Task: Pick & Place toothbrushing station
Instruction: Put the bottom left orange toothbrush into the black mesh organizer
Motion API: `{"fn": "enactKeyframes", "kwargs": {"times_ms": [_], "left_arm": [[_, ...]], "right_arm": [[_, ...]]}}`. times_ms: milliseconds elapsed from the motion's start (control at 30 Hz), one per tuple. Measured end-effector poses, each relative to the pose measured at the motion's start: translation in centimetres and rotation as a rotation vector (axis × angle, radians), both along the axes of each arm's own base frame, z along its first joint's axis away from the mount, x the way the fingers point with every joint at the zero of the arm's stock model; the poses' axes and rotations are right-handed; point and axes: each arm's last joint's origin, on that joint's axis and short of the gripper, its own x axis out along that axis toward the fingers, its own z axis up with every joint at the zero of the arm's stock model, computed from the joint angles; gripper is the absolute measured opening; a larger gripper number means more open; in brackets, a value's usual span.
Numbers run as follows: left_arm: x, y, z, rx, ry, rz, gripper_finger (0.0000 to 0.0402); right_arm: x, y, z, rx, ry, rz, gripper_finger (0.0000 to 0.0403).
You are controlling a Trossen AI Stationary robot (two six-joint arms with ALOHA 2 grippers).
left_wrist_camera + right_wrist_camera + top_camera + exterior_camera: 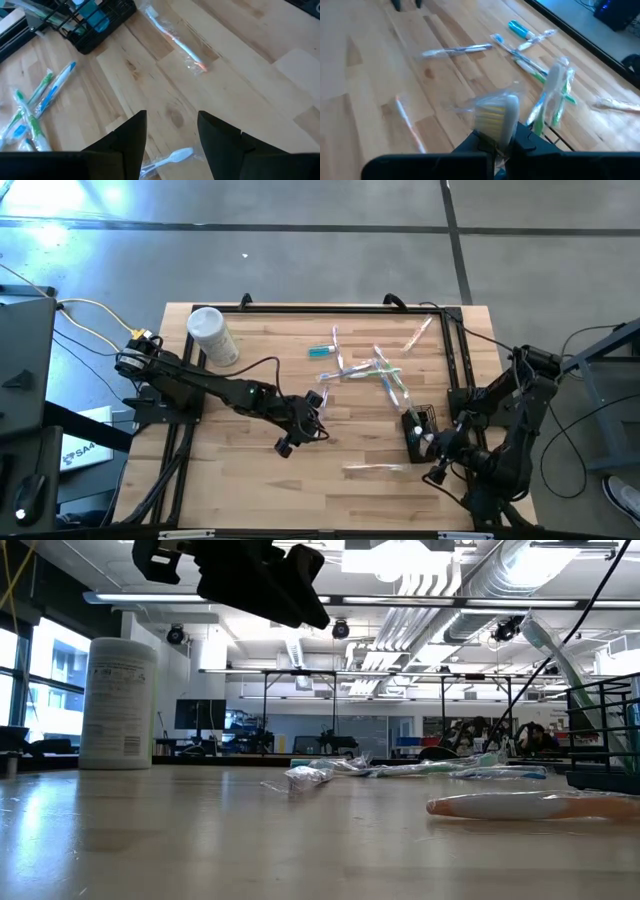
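Observation:
The black wire-mesh holder point(418, 428) stands near the table's right edge, with a teal item inside it point(95, 17). Several wrapped toothbrushes point(375, 370) lie loose in the middle of the table, beside a teal toothpaste tube point(322, 352). Another toothbrush point(372, 468) lies near the front edge. My right gripper point(496, 142) hovers just right of the holder, shut on a wrapped toothbrush point(496, 115). My left gripper point(170, 142) hangs open above the table's middle. A wrapped toothbrush point(167, 159) lies on the wood beneath its fingers, untouched. My right gripper pinches the wrapped toothbrush just below its bristle head point(495, 131) between its two fingers. The head, in its clear wrapper, sticks out past the fingertips. The gripper hides the rest of the handle. The head is clear of the table.
A white canister point(212, 335) stands at the far left of the table. One toothbrush point(420, 332) lies at the far right corner, and an orange-tipped one point(175, 40) lies near the holder. A black rail point(455, 360) runs along the right edge. Bare wood lies at the near left.

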Motion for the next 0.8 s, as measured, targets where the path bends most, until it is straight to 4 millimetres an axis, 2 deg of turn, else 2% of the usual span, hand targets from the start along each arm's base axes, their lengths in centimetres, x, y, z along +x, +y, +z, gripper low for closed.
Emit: {"fn": "enactKeyframes", "kwargs": {"times_ms": [400,800], "left_arm": [[0.0,0.0,0.0,0.001,-0.001,-0.003,0.0173],[0.0,0.0,0.0,0.000,0.000,-0.001,0.0173]], "right_arm": [[-0.1,-0.2,-2.8,0.079,-0.053,-0.056,0.0005],[0.0,0.4,-3.5,0.190,-0.025,-0.077,0.0018]]}}
